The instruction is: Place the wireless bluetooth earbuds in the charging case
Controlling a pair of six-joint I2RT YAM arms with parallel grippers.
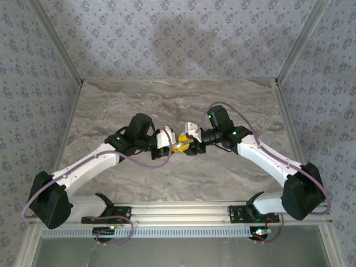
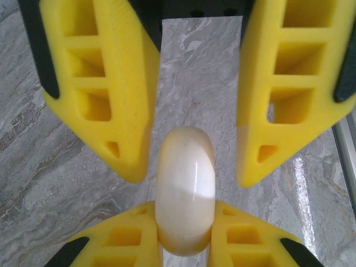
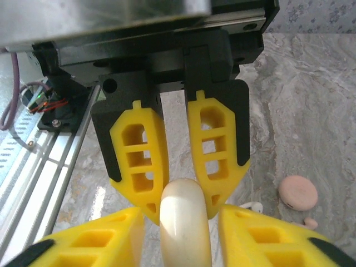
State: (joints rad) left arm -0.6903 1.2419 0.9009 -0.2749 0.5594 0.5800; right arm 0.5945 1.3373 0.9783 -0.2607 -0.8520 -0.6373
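left gripper (image 3: 182, 208) clenched on white charging case (image 2: 185, 194), right gripper (image 2: 192, 175) released, jaws either side of it, white earbud (image 3: 253, 206) on worktop (image 3: 311, 111)

Bright even light, faint shadow on back wall (image 1: 183, 33), glare on marble table (image 2: 300, 183)

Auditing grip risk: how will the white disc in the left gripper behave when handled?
Probably slippery: the white disc is glossy and curved. Likely rigid: no dent where the left gripper clamps it. Could roll if dropped.
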